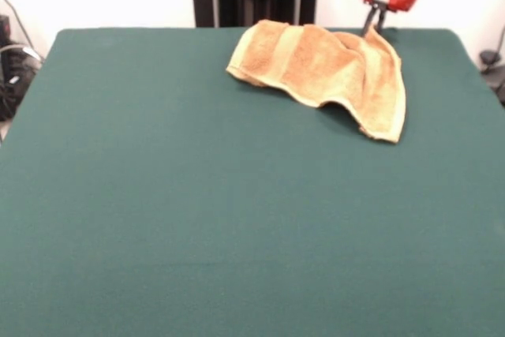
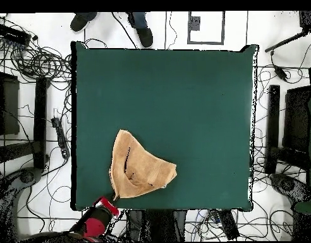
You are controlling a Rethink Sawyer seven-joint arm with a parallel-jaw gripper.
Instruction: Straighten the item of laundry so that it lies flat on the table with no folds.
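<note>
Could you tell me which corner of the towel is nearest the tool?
The raised corner of the orange-tan terry towel by the table's far edge, touching the red-and-black tool; the other corners lie farther away.

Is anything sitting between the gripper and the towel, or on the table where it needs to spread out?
Nothing visible. The red and black gripper is right at the raised corner of the crumpled orange-tan terry towel, with nothing between them. The dark green felt table around the towel carries no other objects.

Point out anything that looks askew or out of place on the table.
The towel lies rumpled and folded over itself near the robot's edge of the table, one corner raised at the gripper. In the overhead view it forms a lopsided triangle, not a flat square.
</note>
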